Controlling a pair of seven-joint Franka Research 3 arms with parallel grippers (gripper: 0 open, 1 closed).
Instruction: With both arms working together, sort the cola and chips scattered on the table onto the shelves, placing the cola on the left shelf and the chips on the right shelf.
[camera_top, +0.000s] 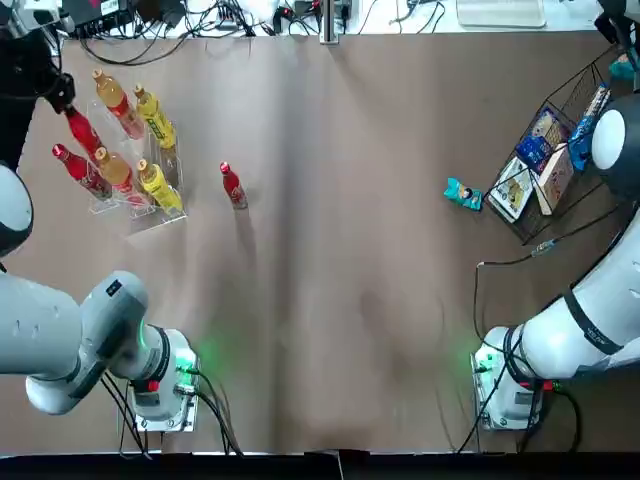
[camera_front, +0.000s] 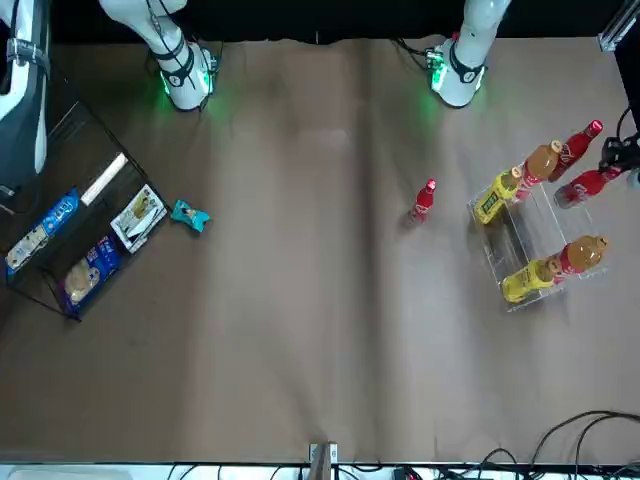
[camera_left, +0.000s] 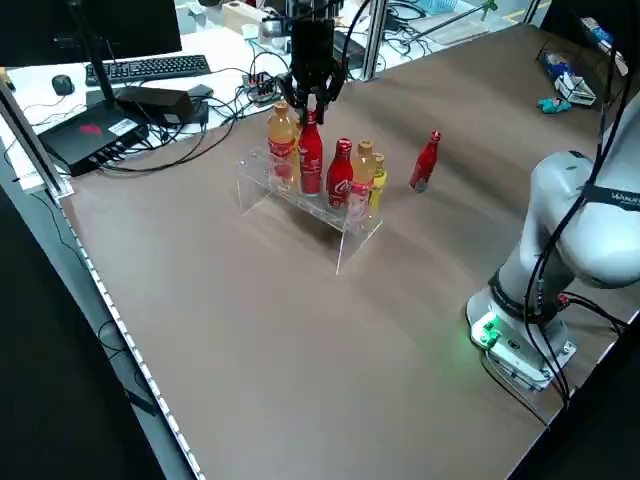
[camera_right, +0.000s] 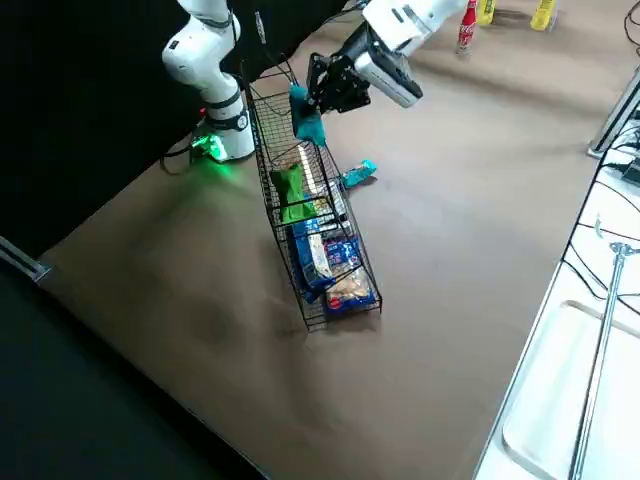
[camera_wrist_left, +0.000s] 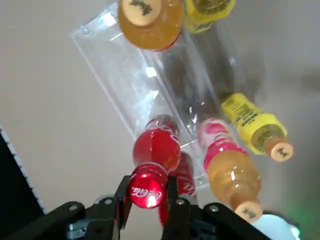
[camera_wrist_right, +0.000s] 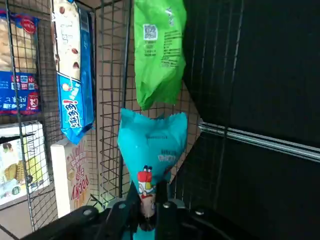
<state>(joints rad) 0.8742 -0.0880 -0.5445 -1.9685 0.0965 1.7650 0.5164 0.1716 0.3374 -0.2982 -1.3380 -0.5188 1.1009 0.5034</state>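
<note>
Right claw (camera_wrist_right: 147, 207) closed on a teal chip packet (camera_wrist_right: 151, 150) beside the green packet (camera_wrist_right: 159, 55), green unmistakable in right wrist and right side views, left claw (camera_wrist_left: 148, 200) around a cola's (camera_wrist_left: 150, 165) cap at clear rack (camera_left: 300, 200), loose cola (camera_top: 233, 187) upper left of top view's desk (camera_top: 340, 300), teal packet (camera_top: 462, 194) upper right.

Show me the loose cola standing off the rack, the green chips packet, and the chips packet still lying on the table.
Loose cola (camera_top: 234, 187): top view, its body.
Green packet (camera_wrist_right: 159, 52): right wrist view, its front.
Chips packet on table (camera_top: 462, 195): top view, its middle.
</note>
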